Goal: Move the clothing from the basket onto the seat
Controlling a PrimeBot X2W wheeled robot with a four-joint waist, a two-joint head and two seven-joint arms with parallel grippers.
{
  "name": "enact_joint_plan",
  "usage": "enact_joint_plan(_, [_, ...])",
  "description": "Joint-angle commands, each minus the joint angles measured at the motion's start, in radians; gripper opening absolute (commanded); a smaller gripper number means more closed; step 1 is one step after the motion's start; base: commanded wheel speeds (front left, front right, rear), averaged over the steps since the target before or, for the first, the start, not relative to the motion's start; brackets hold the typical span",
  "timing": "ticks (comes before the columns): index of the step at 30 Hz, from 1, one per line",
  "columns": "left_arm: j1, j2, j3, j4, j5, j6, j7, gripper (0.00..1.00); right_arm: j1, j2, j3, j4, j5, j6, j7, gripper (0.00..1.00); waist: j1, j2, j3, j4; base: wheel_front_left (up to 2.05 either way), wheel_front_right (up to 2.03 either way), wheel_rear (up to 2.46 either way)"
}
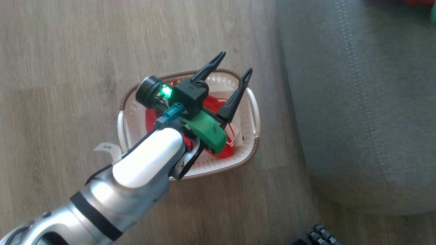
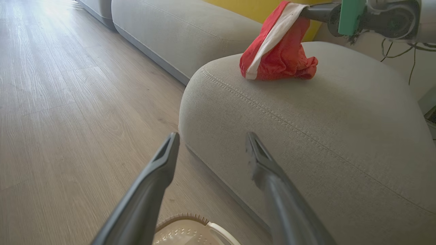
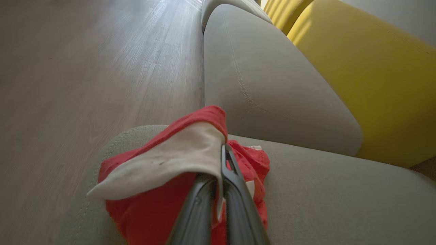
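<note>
Left gripper (image 1: pixel 236 62): fingers spread wide, above basket (image 1: pixel 134 115).
Right gripper (image 3: pixel 223 151): clamped on red clothing (image 3: pixel 153 163), resting on grey seat (image 3: pixel 323 190).

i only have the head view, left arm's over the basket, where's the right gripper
observer: right gripper is over the seat, shut on a red garment with white trim.
operator: is the garment touching the seat
observer: its lower folds rest on the seat top near the stitched edge; the trimmed end hangs from the fingers.
operator: anything beyond it
observer: a second grey cushion lies beyond, a yellow back cushion beside it.
</note>
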Motion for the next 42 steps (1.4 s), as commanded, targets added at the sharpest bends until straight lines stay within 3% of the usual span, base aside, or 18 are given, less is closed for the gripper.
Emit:
enact_joint_plan(1, [-0.035,0.019,0.026,-0.036,0.01,0.008,-0.001,1.0,0.01,0.003,-0.009,-0.013,-0.011,-0.001,-0.01,0.0,0.0,0.0001,0.013,0.012,0.0,0.0,0.0])
enact_joint_plan(9, [-0.028,0.036,0.027,-0.045,0.005,0.017,0.0,1.0,0.042,0.06,-0.004,0.048,-0.042,-0.001,-0.019,0.0,0.0,0.0001,0.026,0.01,0.0,0.0,0.0])
enact_joint_plan(11, [-0.025,0.038,0.028,-0.043,0.001,0.018,-0.001,1.0,0.045,0.058,-0.006,0.047,-0.046,-0.001,-0.021,0.43,0.0,0.0001,0.02,0.008,0.0,0.0,0.0])
enact_joint_plan(12, [-0.023,0.039,0.029,-0.042,-0.001,0.018,-0.002,1.0,0.047,0.058,-0.007,0.046,-0.047,-0.001,-0.021,0.77,0.0,0.0001,0.016,0.006,0.0,0.0,0.0])
enact_joint_plan(13, [-0.02,0.039,0.03,-0.041,-0.004,0.019,-0.004,1.0,0.049,0.058,-0.006,0.044,-0.049,-0.001,-0.022,1.0,0.0,0.0001,0.01,0.004,0.0,0.0,0.0])
enact_joint_plan(33, [0.106,0.06,0.065,0.006,-0.084,0.027,-0.053,1.0,0.252,0.049,0.113,-0.149,0.09,-0.001,-0.023,1.0,0.0,0.0001,-0.184,-0.048,0.0,0.0,0.0])
enact_joint_plan(42, [0.208,0.07,0.146,0.011,-0.13,0.06,-0.086,1.0,0.347,0.048,0.167,-0.256,0.186,-0.001,-0.023,1.0,0.0,0.0001,-0.315,-0.015,0.0,0.0,0.0])
